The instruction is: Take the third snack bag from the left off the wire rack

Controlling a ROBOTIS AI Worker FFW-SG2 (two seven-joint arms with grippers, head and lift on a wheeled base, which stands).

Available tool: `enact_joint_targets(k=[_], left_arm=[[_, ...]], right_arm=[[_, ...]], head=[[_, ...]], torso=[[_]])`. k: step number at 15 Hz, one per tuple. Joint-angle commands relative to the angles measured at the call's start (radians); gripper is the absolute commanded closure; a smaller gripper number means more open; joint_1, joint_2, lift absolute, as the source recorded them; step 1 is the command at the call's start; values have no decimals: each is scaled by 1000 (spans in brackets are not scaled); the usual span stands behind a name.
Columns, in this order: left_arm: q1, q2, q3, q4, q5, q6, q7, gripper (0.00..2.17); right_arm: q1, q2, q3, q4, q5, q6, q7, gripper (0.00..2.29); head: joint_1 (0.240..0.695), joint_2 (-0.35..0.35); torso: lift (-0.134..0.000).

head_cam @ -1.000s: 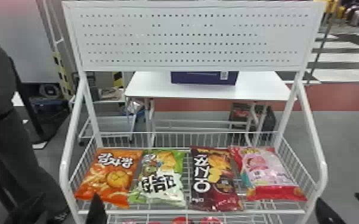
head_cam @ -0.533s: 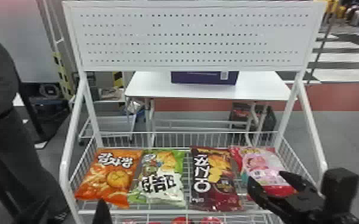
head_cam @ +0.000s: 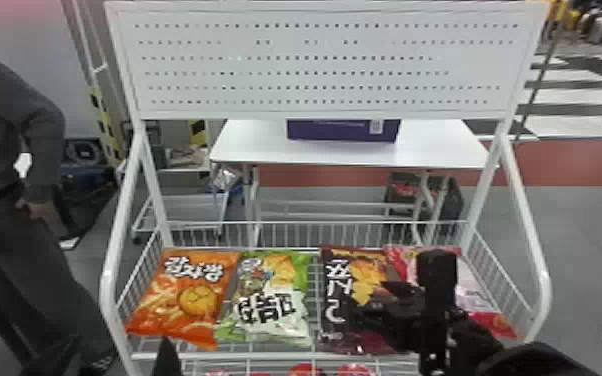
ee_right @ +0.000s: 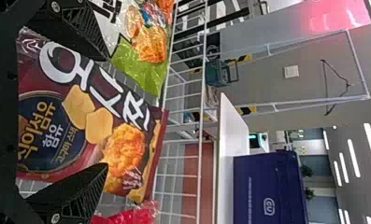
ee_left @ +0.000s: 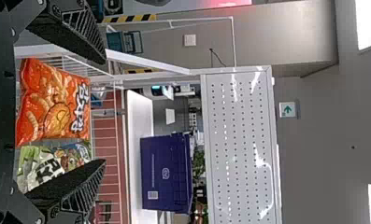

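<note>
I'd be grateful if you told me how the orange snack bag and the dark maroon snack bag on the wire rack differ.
The orange snack bag is first from the left; the dark maroon snack bag is third.
The orange one lies slightly angled; the maroon one lies straighter.
The right end effector hangs open over the maroon bag; the orange bag lies well aside from it.
Both lie flat on the wire rack.

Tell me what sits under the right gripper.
The dark snack bag, flat on the wire rack, below the open right gripper. The arm hides the bag's near right corner.
</note>
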Motion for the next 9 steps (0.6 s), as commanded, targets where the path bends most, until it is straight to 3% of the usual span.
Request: enact_joint_targets(k=[1, 3, 8, 9], left_arm=[[-5, 0, 0, 7, 2, -1, 0, 137], [-10, -2, 0, 11, 5, -1, 0, 137], [-14, 0, 2, 11, 8, 2, 0, 137], [-14, 0, 2, 10, 8, 2, 0, 137]], right_arm=[[-41, 14, 25, 52, 17, 46, 7, 93], [-59, 15, 32, 63, 18, 110, 18, 367], [-57, 14, 21, 38, 12, 187, 22, 2013], [-56, 14, 21, 28, 9, 193, 22, 2115]], head=[[499, 0], [499, 0], [499, 0], [499, 0]], torso=[[0], [0], [0], [0]])
